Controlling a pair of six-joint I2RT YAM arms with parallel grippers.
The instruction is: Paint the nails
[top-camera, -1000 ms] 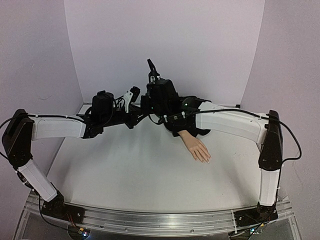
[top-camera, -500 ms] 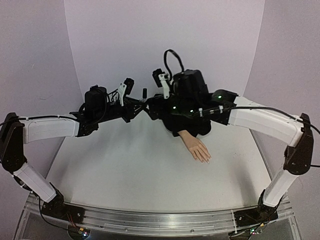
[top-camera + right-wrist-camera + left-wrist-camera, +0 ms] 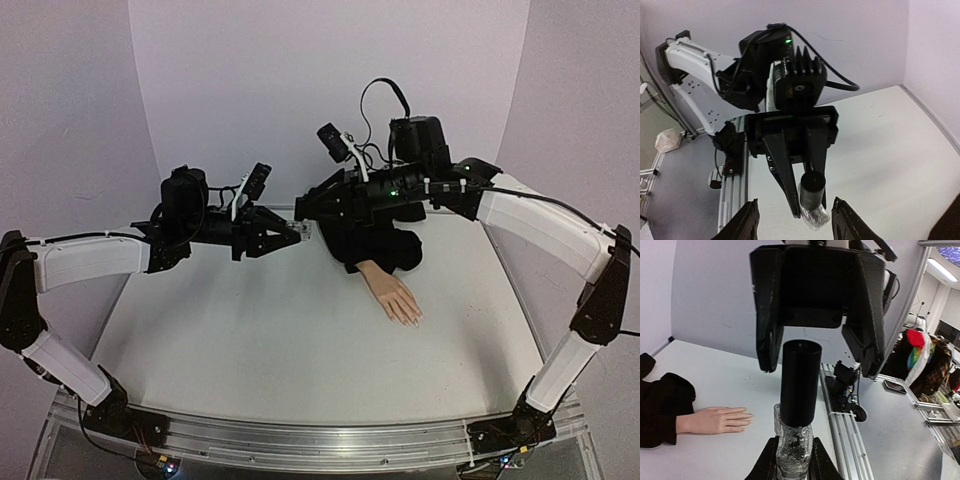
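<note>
Two pincers meet in the air. The left pincer (image 3: 792, 467) is clamped on the glass of a small clear bottle (image 3: 792, 452). The right pincer (image 3: 308, 208) faces it with fingers spread, one on each side of the dark cap (image 3: 800, 382), with a visible gap on both sides and no contact seen. The nails (image 3: 412, 318) tip the mannequin hand (image 3: 393, 293), which lies flat on the table (image 3: 250, 340), below the right pincer and toward the arm bases, well apart from both sets of fingertips. The step looks like uncapping. To do it well, centre the cap between the right fingers and slide a bit further over it. Close squarely on the cap's sides, not its top rim, then turn about the cap's own axis while the left grip stays firm on the glass. An off-axis pull could slip the bottle or tilt it. For room, the black sleeve (image 3: 375, 245) sits just under the right pincer and the back wall (image 3: 330, 90) is behind both. There is plenty of bare table toward the bases and on the left pincer's side, so pull the cap back along its axis and swing toward the bases.
</note>
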